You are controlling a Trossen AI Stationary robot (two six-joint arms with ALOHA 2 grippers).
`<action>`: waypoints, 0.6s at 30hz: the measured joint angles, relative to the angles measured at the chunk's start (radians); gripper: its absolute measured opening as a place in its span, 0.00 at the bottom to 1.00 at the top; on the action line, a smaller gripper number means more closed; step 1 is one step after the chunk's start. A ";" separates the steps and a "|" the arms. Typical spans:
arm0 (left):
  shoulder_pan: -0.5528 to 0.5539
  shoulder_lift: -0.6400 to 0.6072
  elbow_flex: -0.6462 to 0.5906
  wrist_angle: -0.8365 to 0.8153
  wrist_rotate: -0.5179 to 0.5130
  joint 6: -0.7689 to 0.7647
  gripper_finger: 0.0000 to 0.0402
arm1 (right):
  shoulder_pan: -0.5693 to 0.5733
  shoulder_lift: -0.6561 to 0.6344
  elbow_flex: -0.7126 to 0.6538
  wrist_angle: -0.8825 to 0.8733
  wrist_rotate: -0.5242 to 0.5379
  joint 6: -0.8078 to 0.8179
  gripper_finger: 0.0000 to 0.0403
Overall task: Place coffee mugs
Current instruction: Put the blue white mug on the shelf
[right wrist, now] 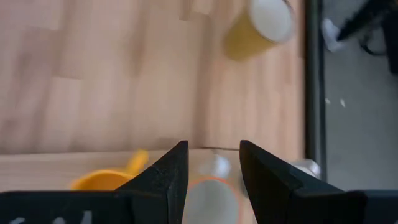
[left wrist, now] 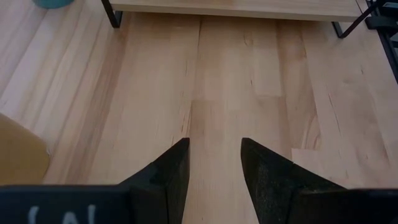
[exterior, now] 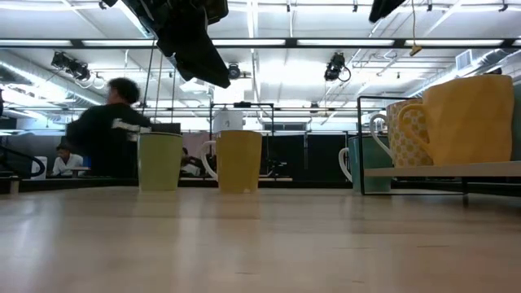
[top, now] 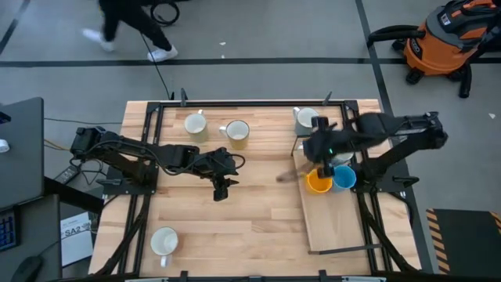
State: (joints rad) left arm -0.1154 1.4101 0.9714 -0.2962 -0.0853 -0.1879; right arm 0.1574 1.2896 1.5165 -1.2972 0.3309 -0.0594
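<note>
Left gripper (top: pixel 222 190): jaws apart, empty, over bare tabletop (top: pixel 250 219). Right gripper (top: pixel 322 160): jaws apart, empty, above yellow-orange mug (top: pixel 318 182), blue mug (top: pixel 344 178) beside.

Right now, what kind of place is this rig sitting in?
Probably a robotics lab or workshop, not a kitchen. The wooden table sits on grey floor marked with tape lines, an orange shop vacuum stands nearby, and the low view shows exposed ceiling lights and a person passing behind.

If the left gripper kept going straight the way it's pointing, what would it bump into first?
Probably just the bare wooden table. The left gripper is open, nothing between its fingers, and its wrist view shows only planks ahead. The raised board lies farther on, though depth is hard to judge.
</note>
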 joint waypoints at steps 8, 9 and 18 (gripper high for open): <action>0.000 0.000 0.000 0.000 0.000 0.000 0.38 | -0.291 0.000 0.000 0.000 -0.010 -0.129 0.37; 0.000 0.000 0.000 0.000 0.000 0.000 0.38 | -0.329 0.000 0.000 0.000 -0.010 -0.139 0.37; 0.000 0.000 0.000 0.000 0.000 0.000 0.38 | -0.644 0.000 -0.004 0.009 -0.049 -0.180 0.37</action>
State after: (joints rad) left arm -0.1153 1.4101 0.9714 -0.2962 -0.0853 -0.1879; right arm -0.4866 1.2900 1.5123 -1.2880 0.2824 -0.2393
